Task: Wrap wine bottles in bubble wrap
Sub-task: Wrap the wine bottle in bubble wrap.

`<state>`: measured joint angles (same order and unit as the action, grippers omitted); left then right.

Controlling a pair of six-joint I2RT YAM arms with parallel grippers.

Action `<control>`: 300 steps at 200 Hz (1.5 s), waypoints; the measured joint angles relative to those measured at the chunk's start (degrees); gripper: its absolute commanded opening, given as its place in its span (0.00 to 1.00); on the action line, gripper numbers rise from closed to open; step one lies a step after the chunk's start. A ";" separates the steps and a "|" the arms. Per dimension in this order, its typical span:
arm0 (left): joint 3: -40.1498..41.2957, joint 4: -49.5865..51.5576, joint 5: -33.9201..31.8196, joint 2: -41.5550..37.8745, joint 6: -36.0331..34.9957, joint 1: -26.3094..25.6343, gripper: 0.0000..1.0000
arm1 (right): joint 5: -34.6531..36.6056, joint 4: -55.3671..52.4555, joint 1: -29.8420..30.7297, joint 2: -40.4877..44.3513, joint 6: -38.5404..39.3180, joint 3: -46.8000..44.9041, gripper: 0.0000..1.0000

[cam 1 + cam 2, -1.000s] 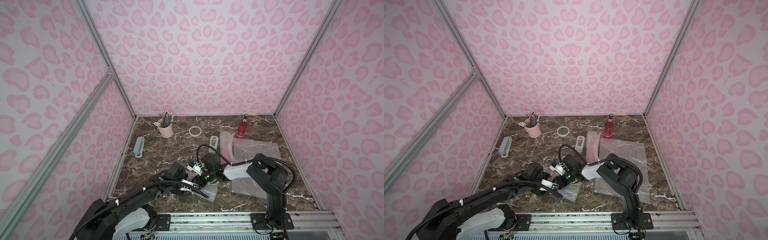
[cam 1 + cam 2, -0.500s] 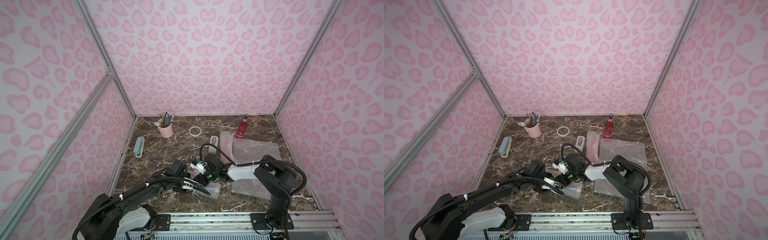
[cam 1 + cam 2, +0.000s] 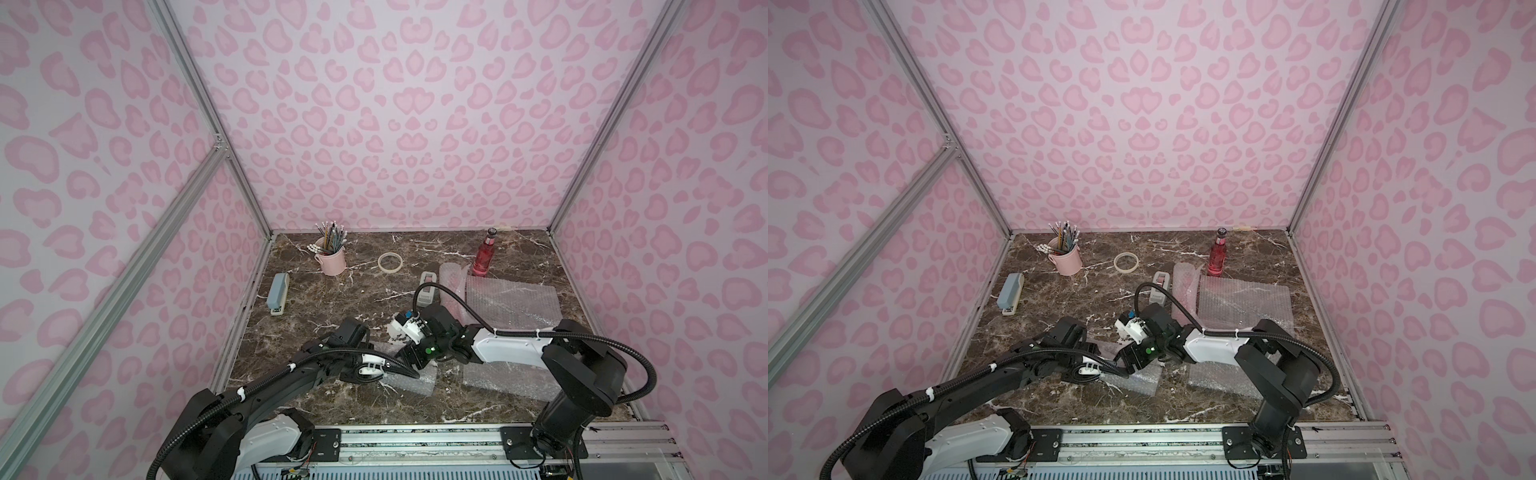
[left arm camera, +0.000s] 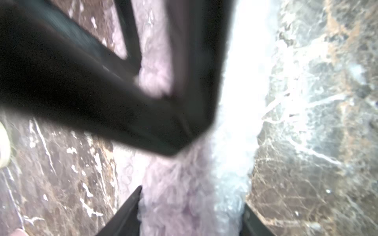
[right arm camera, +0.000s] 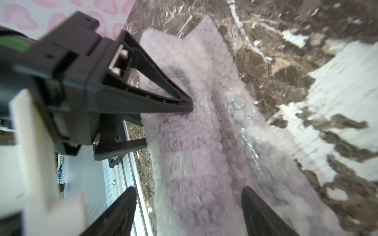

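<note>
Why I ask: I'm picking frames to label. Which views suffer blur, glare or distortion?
Right wrist view: bubble-wrap roll smeared near the right claw, left claw crisper. Left wrist view: the right claw's finger looms out of focus; glare whites out one flank of the roll. Both top views: sharp, evenly lit, frame posts splay outward in wide-angle perspective.
</note>
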<state>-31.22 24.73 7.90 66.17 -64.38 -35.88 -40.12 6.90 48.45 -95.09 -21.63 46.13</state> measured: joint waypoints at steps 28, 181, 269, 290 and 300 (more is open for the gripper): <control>-1.25 1.79 0.00 0.96 0.98 1.25 0.62 | 0.48 -0.94 -2.12 4.22 2.54 -1.22 0.81; -20.46 19.34 12.28 22.45 7.85 10.23 0.60 | 24.72 11.78 8.28 36.35 36.06 -28.50 0.77; -27.08 25.27 13.70 30.08 10.67 10.36 0.61 | 45.05 22.91 21.68 4.02 61.96 -14.16 0.77; -27.58 25.81 13.66 30.32 10.71 10.36 0.62 | 47.89 24.37 21.97 -1.64 65.46 -11.43 0.76; -28.04 26.25 13.46 30.47 10.71 10.36 0.62 | 49.83 24.98 22.05 -4.42 66.60 -9.66 0.75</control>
<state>-59.27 50.98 21.37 96.64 -53.67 -25.52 9.72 31.88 70.50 -99.50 44.97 36.47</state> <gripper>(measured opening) 0.618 0.764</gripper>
